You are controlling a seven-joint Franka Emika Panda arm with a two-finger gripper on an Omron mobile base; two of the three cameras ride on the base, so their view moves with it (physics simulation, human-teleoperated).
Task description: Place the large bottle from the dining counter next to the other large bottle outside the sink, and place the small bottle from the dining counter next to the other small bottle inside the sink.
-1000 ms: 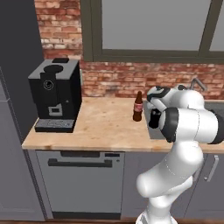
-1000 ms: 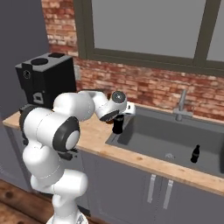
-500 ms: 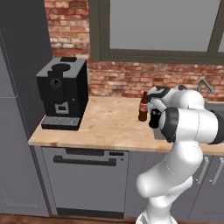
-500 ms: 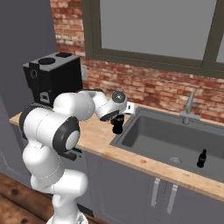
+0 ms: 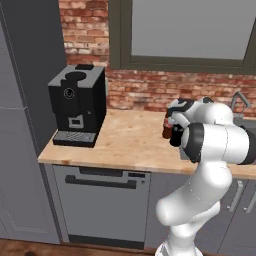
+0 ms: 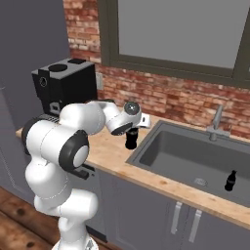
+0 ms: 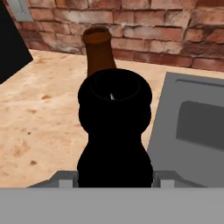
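Note:
My gripper [image 7: 114, 180] is shut on a large black bottle [image 7: 114, 131], which it holds upright just above the wooden counter [image 5: 120, 145]. The same black bottle [image 6: 131, 139] hangs beside the sink's left rim under the gripper [image 6: 132, 130]. Right behind it stands the other large bottle, a brown one [image 7: 98, 50], on the counter near the brick wall. That brown bottle [image 5: 166, 128] sits just left of the held black bottle [image 5: 176, 136] and the gripper [image 5: 176, 130]. A small black bottle [image 6: 230, 180] stands inside the sink [image 6: 195, 154].
A black coffee machine [image 5: 77, 105] occupies the counter's left end against a tall grey cabinet [image 5: 22, 100]. The faucet [image 6: 216, 122] rises behind the sink. A brick wall [image 5: 150, 90] with a window above closes the back. Bare counter lies between the machine and the bottles.
The whole scene has slid to the right in both base views, so the base has moved. The black bottle has stayed in my gripper, next to the brown bottle.

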